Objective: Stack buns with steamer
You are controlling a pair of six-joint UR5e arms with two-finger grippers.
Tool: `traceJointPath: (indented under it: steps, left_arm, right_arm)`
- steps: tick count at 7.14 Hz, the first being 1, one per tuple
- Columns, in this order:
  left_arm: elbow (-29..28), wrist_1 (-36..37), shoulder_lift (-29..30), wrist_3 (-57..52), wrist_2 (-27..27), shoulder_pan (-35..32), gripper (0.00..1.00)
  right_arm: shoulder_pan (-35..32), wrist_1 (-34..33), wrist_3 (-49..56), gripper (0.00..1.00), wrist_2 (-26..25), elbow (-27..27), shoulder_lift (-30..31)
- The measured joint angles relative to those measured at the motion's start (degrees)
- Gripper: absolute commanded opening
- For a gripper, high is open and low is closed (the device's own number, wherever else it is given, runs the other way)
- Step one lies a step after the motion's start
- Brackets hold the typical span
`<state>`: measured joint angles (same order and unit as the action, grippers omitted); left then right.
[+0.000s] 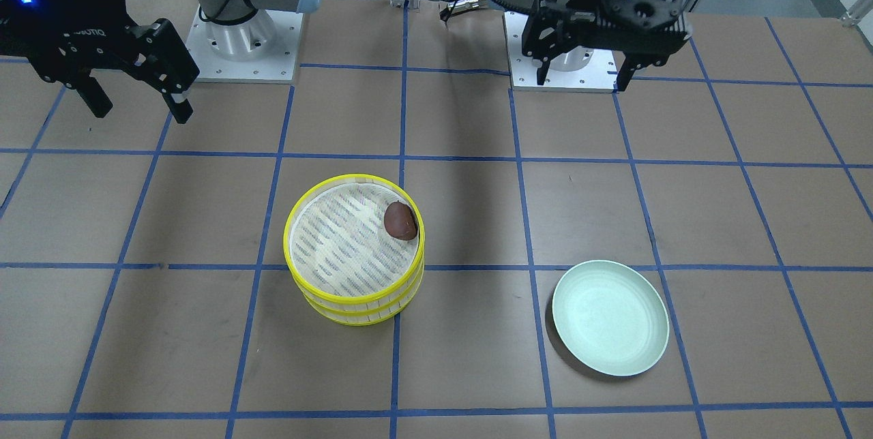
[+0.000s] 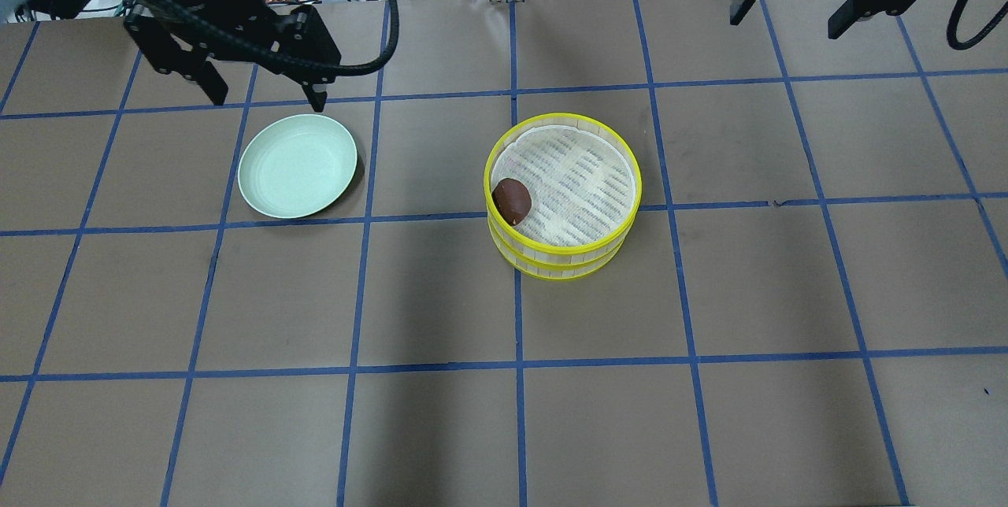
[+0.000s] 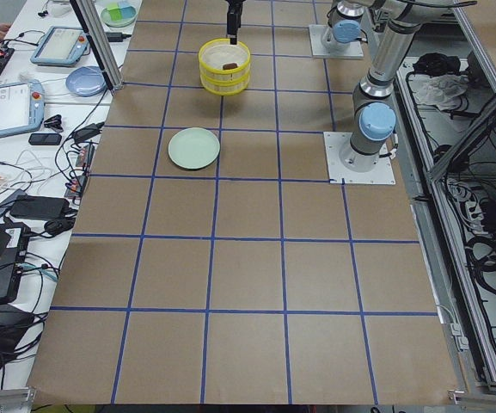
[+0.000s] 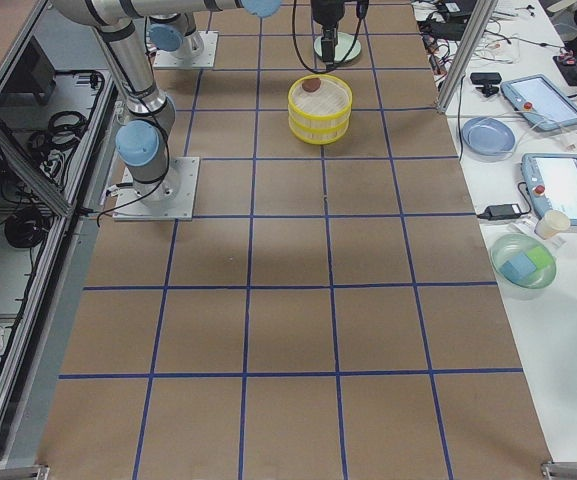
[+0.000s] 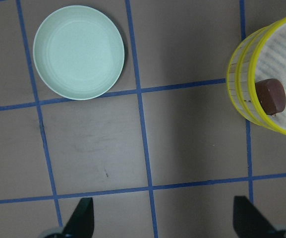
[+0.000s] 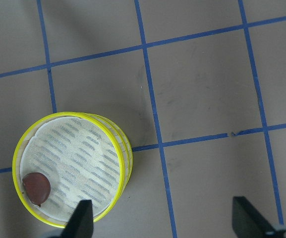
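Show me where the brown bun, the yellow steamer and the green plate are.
brown bun (image 2: 512, 200): overhead view, middle of its top.
yellow steamer (image 2: 579, 180): overhead view, bare liner inside the top tier.
green plate (image 2: 298, 166): overhead view, bare middle of the dish.

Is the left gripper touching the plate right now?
Apart. In the left wrist view the left gripper is open, with table showing between its fingers and the plate.

Hidden beneath the upper tier: the lower tier's inside in the steamer (image 1: 354, 304). Cropped at the left wrist view's right edge: part of its rim. Cropped at the bottom of both wrist views: left gripper (image 5: 165, 218) and right gripper (image 6: 165, 220), bar the fingertips.
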<state>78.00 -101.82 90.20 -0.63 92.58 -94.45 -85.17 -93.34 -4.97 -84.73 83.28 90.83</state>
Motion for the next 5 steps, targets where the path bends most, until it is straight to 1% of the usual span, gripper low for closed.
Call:
traceJointPath:
  steps: [2, 3, 4, 5]
  left_arm:
    - [0.0, 0.2, -0.7, -1.5, -1.6, 3.8, 0.98]
    - [0.1, 1.0, -0.3, -2.5, -4.0, 5.9, 0.97]
    - [0.3, 2.6, 0.4, -2.9, -6.4, 7.2, 0.97]
    - [1.0, 4.7, 0.9, -3.0, -7.4, 7.5, 0.97]
  right_arm:
    - [0.0, -0.1, 0.0, 1.0, 0.0, 0.0, 0.0]
    - [0.0, -0.1, 0.0, 1.0, 0.0, 0.0, 0.0]
    - [0.0, -0.1, 0.0, 1.0, 0.0, 0.0, 0.1]
    - [0.0, -0.1, 0.1, 1.0, 0.1, 0.0, 0.1]
